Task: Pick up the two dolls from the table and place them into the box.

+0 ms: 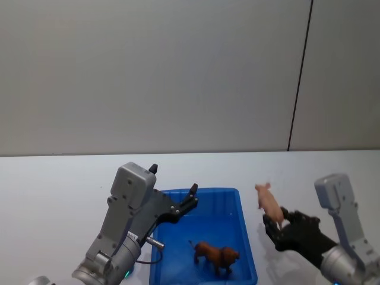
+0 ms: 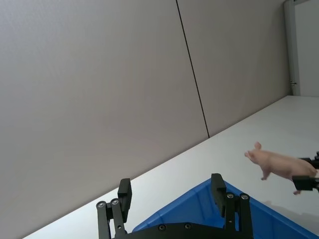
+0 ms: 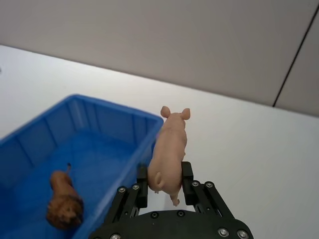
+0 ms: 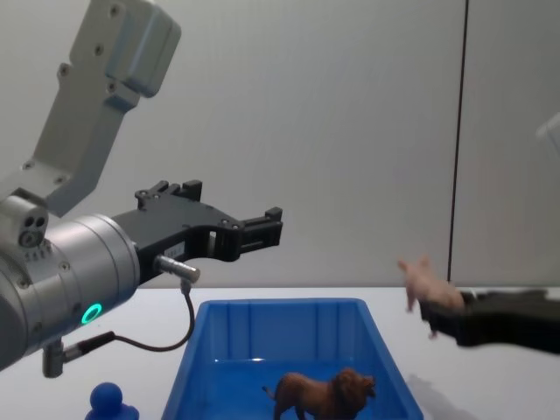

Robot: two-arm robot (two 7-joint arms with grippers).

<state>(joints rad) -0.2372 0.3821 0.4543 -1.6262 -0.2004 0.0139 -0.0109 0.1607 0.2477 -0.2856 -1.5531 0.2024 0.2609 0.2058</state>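
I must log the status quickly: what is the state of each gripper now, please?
Left gripper: open, holding nothing, over the box.
Right gripper: closed on the pig, held in the air.

Your items, as they stand:

1. Pig (image 3: 168, 152): pale pink plastic figurine. Held in the air by its hindquarters between the fingers of the right gripper (image 3: 164, 172), snout pointing away from the robot. It hangs just beside the box's right wall, above rim level, clear of the table.
2. Lion (image 1: 217, 256): brown with a darker mane. Stands upright on all four legs on the box floor, at the near end, head to your right.
3. Box (image 1: 219, 202): bright blue bin with sloped walls, resting on the table.
4. Table (image 1: 59, 184): flat and white.
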